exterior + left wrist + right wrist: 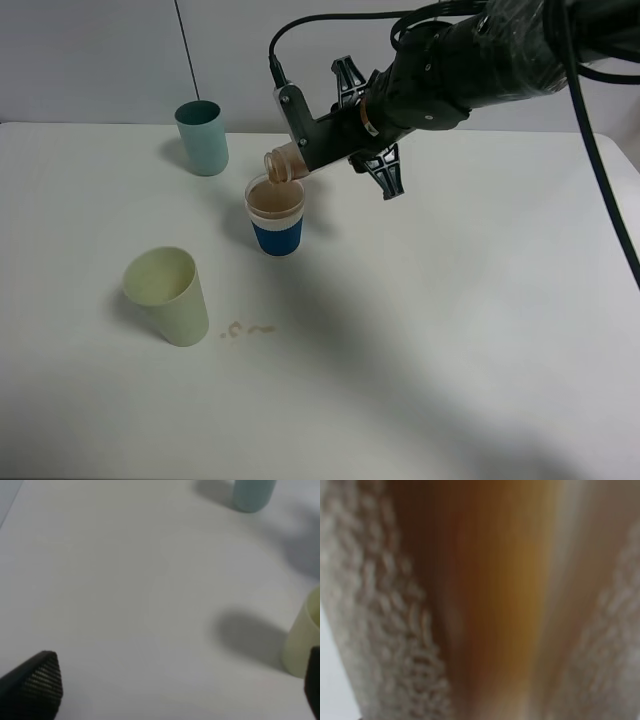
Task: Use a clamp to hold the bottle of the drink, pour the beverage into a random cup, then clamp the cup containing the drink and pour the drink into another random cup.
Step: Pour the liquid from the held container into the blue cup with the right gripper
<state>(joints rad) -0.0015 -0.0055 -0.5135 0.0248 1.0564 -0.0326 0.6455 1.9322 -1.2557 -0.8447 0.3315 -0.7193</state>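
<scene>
My right gripper (302, 140) is shut on the bottle (283, 163), which lies tipped with its pale neck just over the blue-banded white cup (276, 232). Brown beverage (274, 200) shows inside that cup below its clear rim. Up close in the right wrist view, the bottle (490, 600) shows brown liquid between the textured pads (395, 630). The teal cup (203, 138) stands upright at the back left. In the left wrist view my left gripper (175, 690) is open over bare table, and the teal cup (252, 494) stands well away from it.
A larger pale yellow-green cup (168, 296) stands at the front left, also close to one left fingertip in the left wrist view (305, 640). Small brown spilled drops (247, 329) lie on the white table (450, 350) beside it.
</scene>
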